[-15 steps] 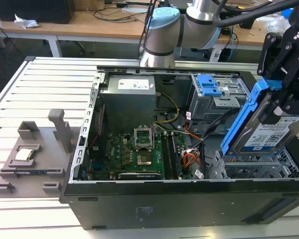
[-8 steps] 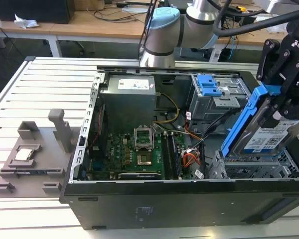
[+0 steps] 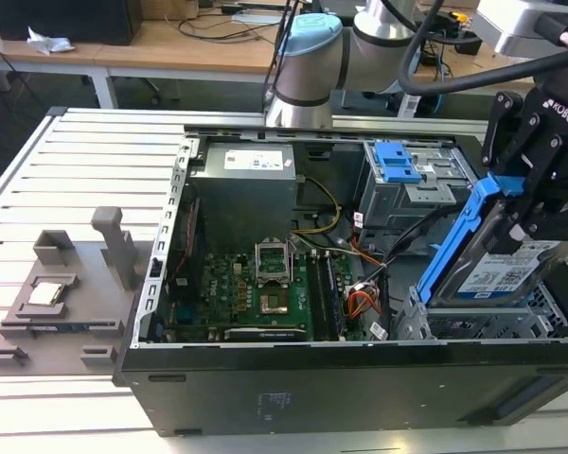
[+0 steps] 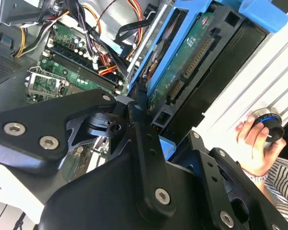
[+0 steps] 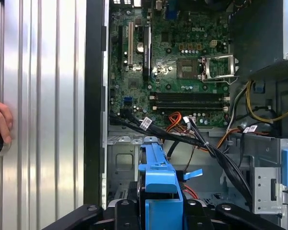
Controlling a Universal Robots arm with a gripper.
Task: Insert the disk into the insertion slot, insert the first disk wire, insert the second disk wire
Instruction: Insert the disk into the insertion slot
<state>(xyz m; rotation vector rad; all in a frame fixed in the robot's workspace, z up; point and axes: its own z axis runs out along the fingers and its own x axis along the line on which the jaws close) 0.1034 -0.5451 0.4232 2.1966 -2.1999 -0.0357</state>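
Exterior view: my gripper (image 3: 528,219) clamps the disk (image 3: 500,276) by its upper edge, tilted, the insertion slot (image 3: 459,326) at its six o'clock, angled for entry, I reckon.

An open computer case (image 3: 265,397) lies on a slatted table (image 3: 76,170). A parts fixture (image 3: 57,312) sits beside it on the exterior view's left, and the arm's base (image 3: 303,85) stands behind it. Inside the case, the power supply (image 3: 246,189) is at the far end with the motherboard (image 3: 256,293) in front of it. Loose cables (image 3: 360,303) run between the motherboard and the drive cages on the exterior view's right. There the taller drive box (image 3: 412,184) stands behind the insertion slot (image 3: 483,326). The disk (image 3: 506,270), clamped in the gripper (image 3: 530,222), hangs tilted just above the slot. A person's hand (image 5: 0,124) is on the table outside the case wall.
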